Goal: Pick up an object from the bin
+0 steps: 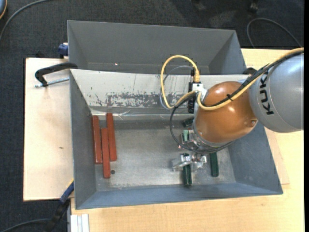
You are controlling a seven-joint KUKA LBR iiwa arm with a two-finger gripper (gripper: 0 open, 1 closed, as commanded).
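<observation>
1. Two dark green bars lie on the floor of the bin [145,47] near its front edge, right of the middle.
2. My pincer [189,162] hangs low over the left green bar [187,177], whose end pokes out from under it toward the front wall.
3. Just beside it, on the right, lies the other green bar [213,164].
4. I cannot tell whether my pincer stands wide or narrow, nor whether it grips the bar.
5. Red-brown sticks [105,141] lie side by side along the left wall, well apart from me.
</observation>
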